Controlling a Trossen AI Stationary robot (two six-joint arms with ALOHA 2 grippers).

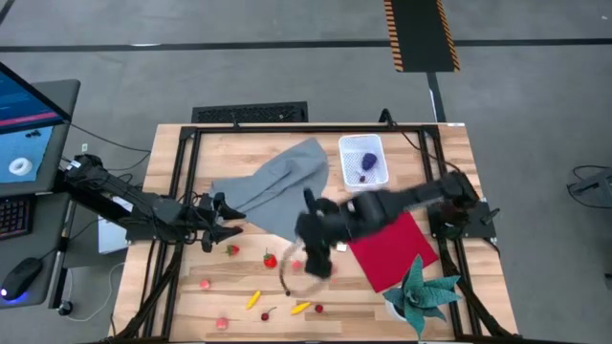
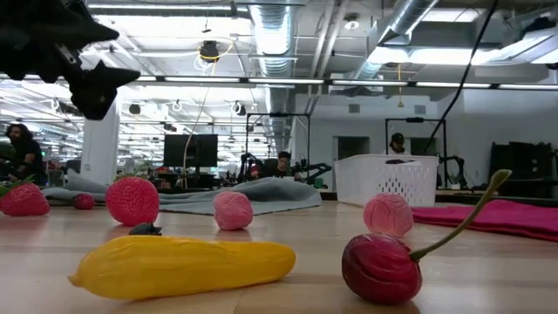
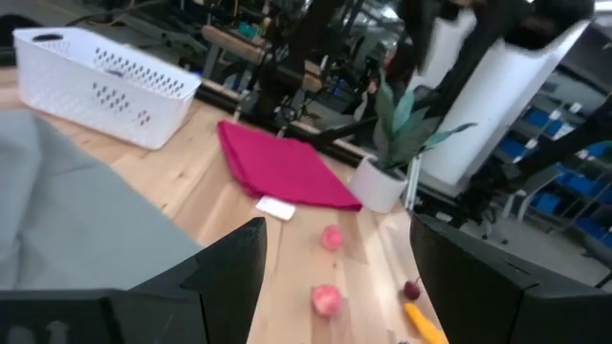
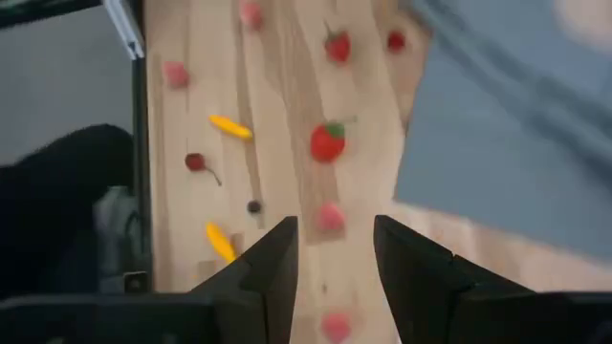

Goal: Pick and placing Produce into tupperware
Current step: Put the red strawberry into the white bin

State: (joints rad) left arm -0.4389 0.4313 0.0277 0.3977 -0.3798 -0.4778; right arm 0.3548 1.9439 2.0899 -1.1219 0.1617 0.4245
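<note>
White plastic, the tupperware (image 1: pixel 363 159) sits at the upper centre of the high view with a purple grape bunch (image 1: pixel 368 163) inside. The right gripper (image 1: pixel 314 256) hangs mid-frame with its fingers apart and nothing between them. The left gripper (image 1: pixel 226 224) waits left of centre, also spread and empty. Loose produce (a strawberry (image 1: pixel 271 260), a yellow piece (image 1: pixel 300 308)) lies along the lower table (image 1: pixel 239 153).

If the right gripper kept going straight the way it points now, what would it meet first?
Probably the pink berry on the table just ahead of the open, empty right gripper, with the red strawberry farther along; depth is uncertain.
</note>
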